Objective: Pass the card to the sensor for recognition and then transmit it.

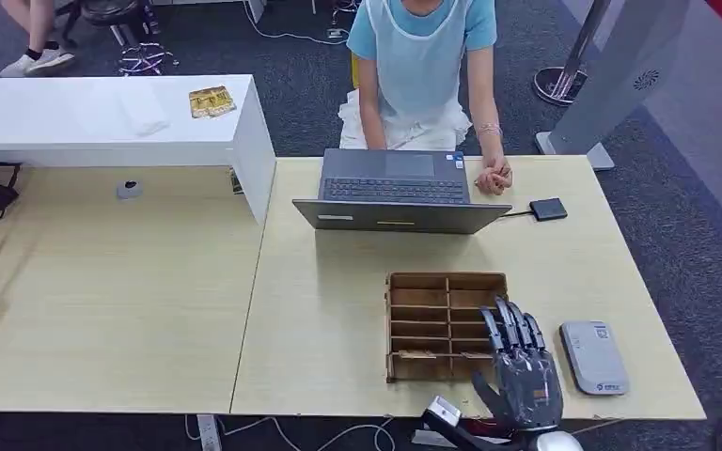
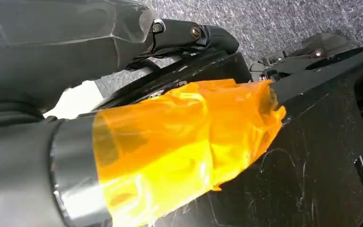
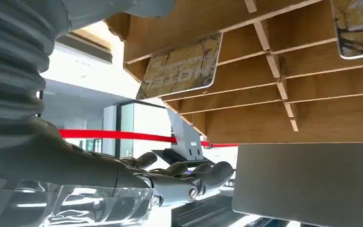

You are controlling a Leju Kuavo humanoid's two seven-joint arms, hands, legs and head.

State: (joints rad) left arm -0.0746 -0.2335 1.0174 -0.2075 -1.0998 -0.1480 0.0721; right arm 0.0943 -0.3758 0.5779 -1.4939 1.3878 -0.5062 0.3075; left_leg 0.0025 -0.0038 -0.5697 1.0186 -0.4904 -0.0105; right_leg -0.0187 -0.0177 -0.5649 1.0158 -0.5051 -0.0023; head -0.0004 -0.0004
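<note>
Right hand: the dark many-fingered right hand (image 1: 519, 371) hangs over the near right corner of the wooden divided card rack (image 1: 444, 324), fingers stretched straight and slightly apart, holding nothing.
Right hand, wrist view: the same fingers (image 3: 196, 177) lie extended side by side with empty air beyond them, clear of the rack.
Card: from the right wrist camera a gold-patterned card with rounded corners (image 3: 182, 68) stands tilted in one rack compartment, and a second like it (image 3: 359, 26) sits in another compartment at the picture's edge; in the head view the cards in the rack are too small to make out.
Rack: the head view gives its plan, two columns of narrow slots on the light wooden table (image 1: 338, 301); the wrist view gives its thin plywood partitions (image 3: 283, 90) from close range.
Sensor: a flat grey rectangular reader with rounded corners (image 1: 593, 356) lies on the table just beside the right hand, on its outer side.
Left hand: the left wrist camera shows a grey thumb wrapped in orange translucent tape (image 2: 179, 146); whether this hand is open or closed I cannot tell.
Surroundings: an open grey laptop (image 1: 395, 193) faces a seated person in a light blue top (image 1: 423, 56), whose hand (image 1: 494, 176) rests on the table beside it.
</note>
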